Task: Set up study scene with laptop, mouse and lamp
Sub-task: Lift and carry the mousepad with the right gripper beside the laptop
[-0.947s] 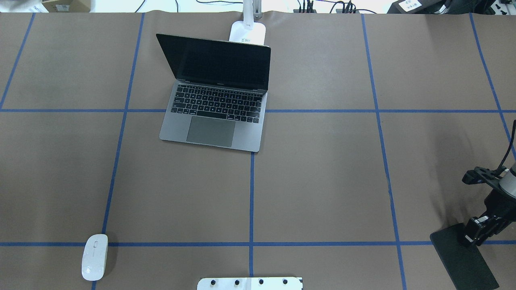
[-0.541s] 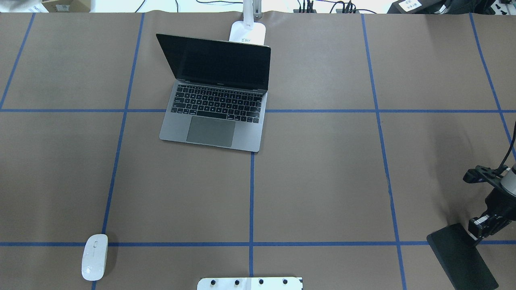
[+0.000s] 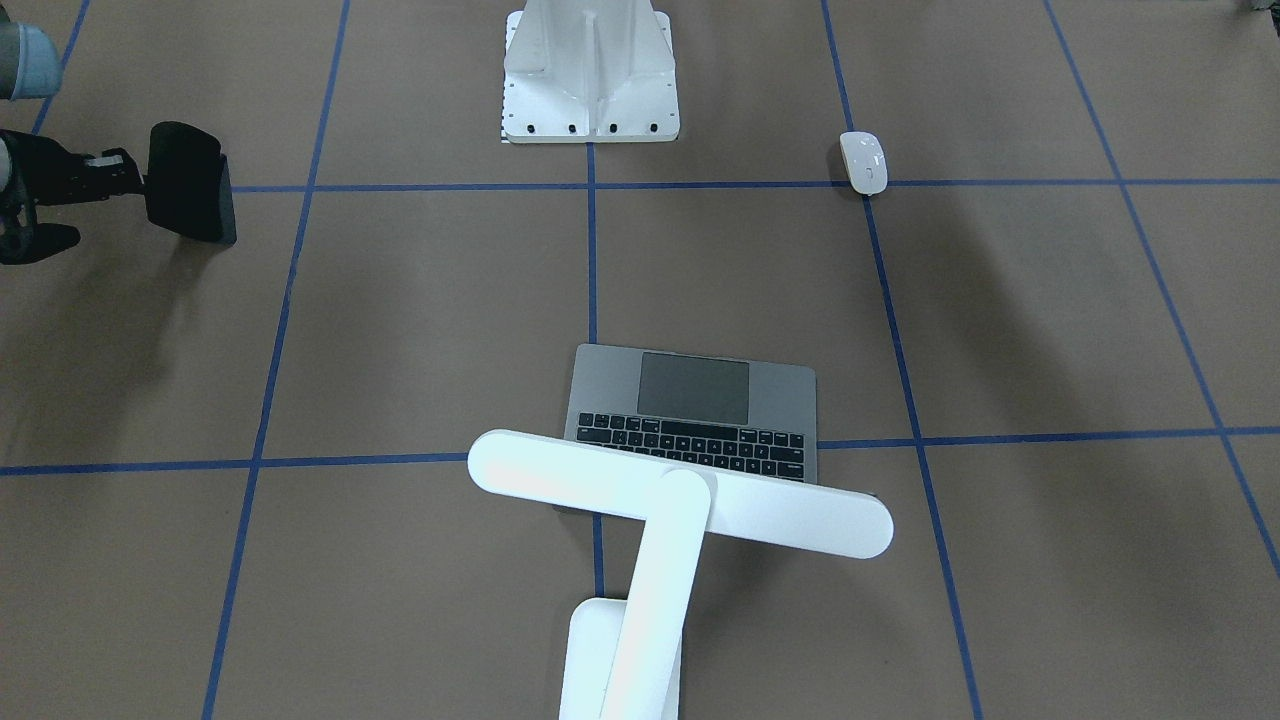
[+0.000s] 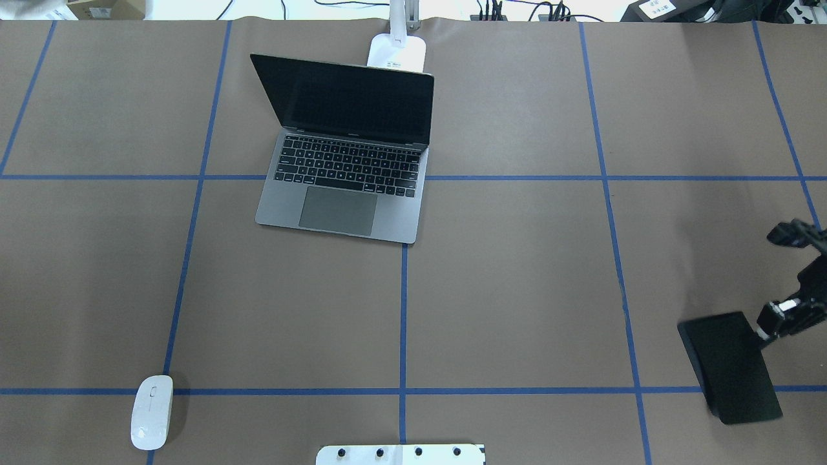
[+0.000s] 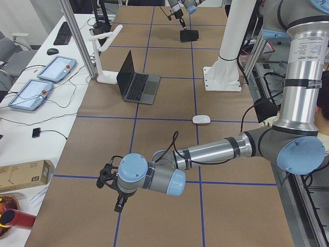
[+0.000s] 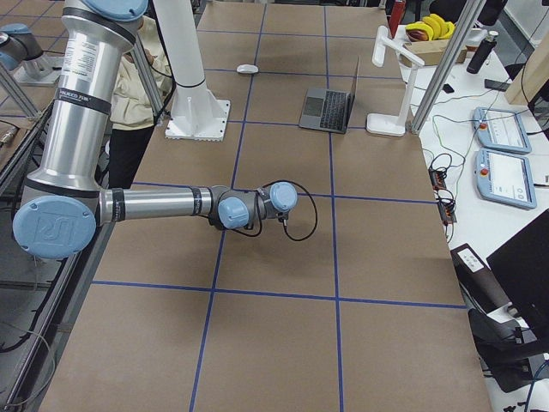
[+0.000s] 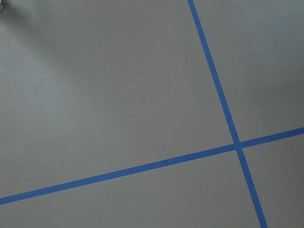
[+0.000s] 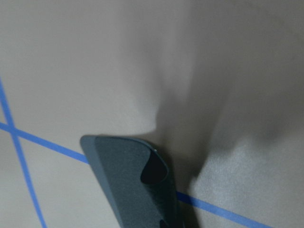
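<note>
The laptop [image 4: 349,187] stands open at the table's far middle, also in the front view [image 3: 700,410]. The lamp [image 3: 680,495] stands behind it, bar head over the lid; its base [image 4: 397,51] shows in the overhead view. The white mouse [image 4: 152,412] lies near the front left, also in the front view [image 3: 863,162]. My right gripper [image 4: 765,326] is shut on one edge of a black mouse pad [image 4: 730,368] and holds it tilted above the table at the right. My left gripper [image 5: 119,203] shows only in the exterior left view; it is open.
The white bolted pedestal [image 3: 590,70] stands at the near middle edge [image 4: 400,454]. Blue tape lines cross the brown table cover. The left wrist view shows only bare cover and tape. Tablets and cables lie beyond the far edge.
My right gripper has moved away from the front edge, carrying the black mouse pad with it; the pad now hangs higher and tilted. Laptop, mouse and lamp have not moved.
</note>
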{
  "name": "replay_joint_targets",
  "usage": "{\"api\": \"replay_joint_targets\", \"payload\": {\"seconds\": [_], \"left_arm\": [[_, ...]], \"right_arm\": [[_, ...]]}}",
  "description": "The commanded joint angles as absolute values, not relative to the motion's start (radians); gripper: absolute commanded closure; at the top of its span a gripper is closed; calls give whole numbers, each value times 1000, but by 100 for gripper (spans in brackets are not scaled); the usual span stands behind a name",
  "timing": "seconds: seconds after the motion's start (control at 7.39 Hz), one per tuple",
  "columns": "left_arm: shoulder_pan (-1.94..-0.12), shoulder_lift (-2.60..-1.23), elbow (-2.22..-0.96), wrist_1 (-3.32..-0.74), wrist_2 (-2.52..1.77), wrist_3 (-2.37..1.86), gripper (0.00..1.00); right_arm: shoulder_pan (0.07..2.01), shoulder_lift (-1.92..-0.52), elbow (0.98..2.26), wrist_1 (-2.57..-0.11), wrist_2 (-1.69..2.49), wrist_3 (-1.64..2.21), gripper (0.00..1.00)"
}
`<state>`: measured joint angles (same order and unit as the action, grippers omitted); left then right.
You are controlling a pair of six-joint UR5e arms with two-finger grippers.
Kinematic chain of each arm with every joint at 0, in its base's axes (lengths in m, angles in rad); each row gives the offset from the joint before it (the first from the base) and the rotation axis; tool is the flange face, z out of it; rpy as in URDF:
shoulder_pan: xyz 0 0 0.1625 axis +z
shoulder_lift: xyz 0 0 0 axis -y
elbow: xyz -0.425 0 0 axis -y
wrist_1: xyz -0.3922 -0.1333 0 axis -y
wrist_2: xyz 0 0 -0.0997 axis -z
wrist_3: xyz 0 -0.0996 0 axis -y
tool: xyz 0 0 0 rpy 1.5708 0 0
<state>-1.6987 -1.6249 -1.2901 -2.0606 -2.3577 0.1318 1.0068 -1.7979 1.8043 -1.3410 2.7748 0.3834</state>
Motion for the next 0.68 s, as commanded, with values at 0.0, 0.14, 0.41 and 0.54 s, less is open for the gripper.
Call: {"api": "replay_joint_targets", "payload": {"seconds": [0.0, 0.14, 0.41, 0.54], "left_arm": [[-1701, -1626, -1290, -2056, -2358, 137, 0], [-1701, -1626, -1290, -2056, -2359, 138, 0], [-1701, -1626, -1290, -2056, -2359, 137, 0], [-1701, -1626, -1290, -2056, -2359, 137, 0]], "right_arm": [[1101, -1679, 1830, -1344, 2781, 550, 100], [1124, -1622, 1832, -1344, 2770, 616, 100], [1138, -1502, 1830, -1347, 2688, 734, 100], [1125, -1446, 1832, -1356, 2616, 811, 100]]}}
